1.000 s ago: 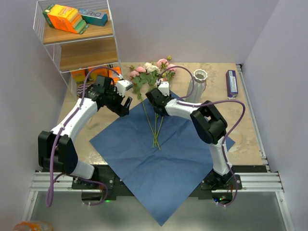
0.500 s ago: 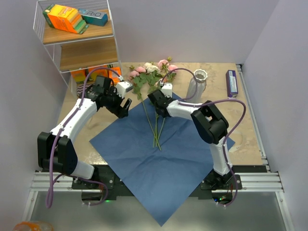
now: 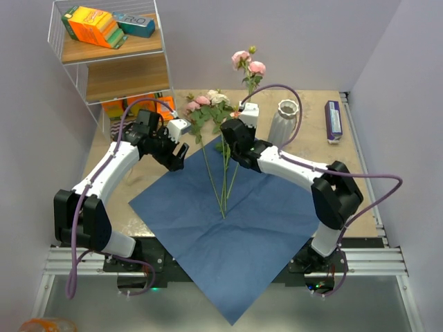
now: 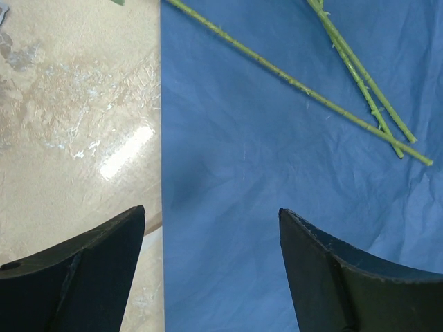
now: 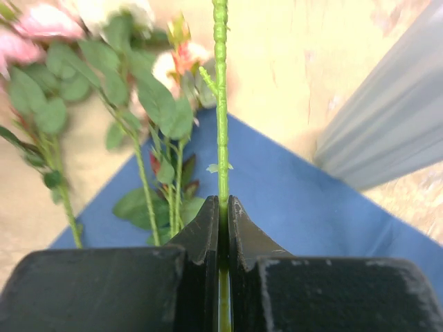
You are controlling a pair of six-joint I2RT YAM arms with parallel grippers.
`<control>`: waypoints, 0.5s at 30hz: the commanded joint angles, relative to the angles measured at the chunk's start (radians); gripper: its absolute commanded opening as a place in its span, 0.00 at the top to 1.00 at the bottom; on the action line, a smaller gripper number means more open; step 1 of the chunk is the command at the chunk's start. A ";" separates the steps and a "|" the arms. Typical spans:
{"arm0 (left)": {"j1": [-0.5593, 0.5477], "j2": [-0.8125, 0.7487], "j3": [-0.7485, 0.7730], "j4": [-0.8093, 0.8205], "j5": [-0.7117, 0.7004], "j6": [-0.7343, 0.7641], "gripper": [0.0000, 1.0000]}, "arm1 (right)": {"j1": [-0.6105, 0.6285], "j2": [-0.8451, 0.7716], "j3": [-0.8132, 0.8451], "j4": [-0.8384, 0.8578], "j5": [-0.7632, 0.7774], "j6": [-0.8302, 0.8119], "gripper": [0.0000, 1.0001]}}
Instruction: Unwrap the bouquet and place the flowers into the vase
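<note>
While right pincer (image 5: pixel 221 207) clamps one rose stem (image 5: pixel 221 104) upright, blooms high beside the vase (image 3: pixel 284 119), left pincer (image 4: pixel 211 214) hangs wide open over the blue paper (image 3: pixel 228 242) edge. Other flowers (image 3: pixel 208 111) lie across paper and worktop (image 3: pixel 360 159).

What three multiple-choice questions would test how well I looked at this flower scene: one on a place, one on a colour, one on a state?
1. Where is the tall ribbed white-grey vase?
A) on a shelf
B) upright on the tan table
C) lying on its side

2. What colour is the large paper sheet spread on the table?
A) blue
B) red
C) yellow

3. What is the right gripper doing?
A) standing open and empty
B) gripping the vase
C) shut on a thin green rose stem

Answers:
1 B, it stands upright toward the table's far side.
2 A, the overhead and wrist views both show blue.
3 C, its fingers pinch the stem with no gap.
</note>
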 commanded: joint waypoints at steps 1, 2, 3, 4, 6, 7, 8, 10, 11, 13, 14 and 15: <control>0.007 -0.004 0.026 -0.001 0.030 0.019 0.18 | 0.009 -0.114 0.024 0.144 0.117 -0.135 1.00; 0.007 -0.003 0.024 -0.003 0.035 0.020 0.18 | 0.014 -0.131 0.024 0.174 0.122 -0.168 1.00; 0.007 -0.003 0.020 -0.001 0.036 0.019 0.18 | 0.014 -0.150 0.017 0.260 0.133 -0.251 1.00; 0.007 -0.003 0.018 0.002 0.038 0.019 0.18 | 0.015 -0.192 0.010 0.312 0.142 -0.297 1.00; 0.007 -0.004 0.014 0.003 0.047 0.017 0.18 | 0.015 -0.227 -0.019 0.496 0.165 -0.448 1.00; 0.007 -0.006 0.014 0.002 0.049 0.016 0.18 | 0.015 -0.238 -0.024 0.558 0.174 -0.504 1.00; 0.007 -0.007 0.014 0.000 0.050 0.014 0.18 | 0.015 -0.247 -0.022 0.621 0.183 -0.572 1.00; 0.007 -0.015 0.012 0.002 0.049 0.019 0.18 | 0.009 -0.243 -0.019 0.838 0.174 -0.769 1.00; 0.007 -0.018 0.012 0.000 0.049 0.025 0.18 | 0.002 -0.225 -0.010 0.919 0.174 -0.840 1.00; 0.009 -0.024 0.015 0.005 0.044 0.027 0.18 | -0.006 -0.203 0.020 1.087 0.170 -1.007 1.00; 0.010 -0.026 0.018 0.008 0.041 0.024 0.18 | -0.021 -0.195 0.063 1.112 0.165 -1.069 1.00; 0.010 -0.027 0.021 0.006 0.044 0.022 0.19 | -0.029 -0.185 0.085 1.138 0.150 -1.087 1.00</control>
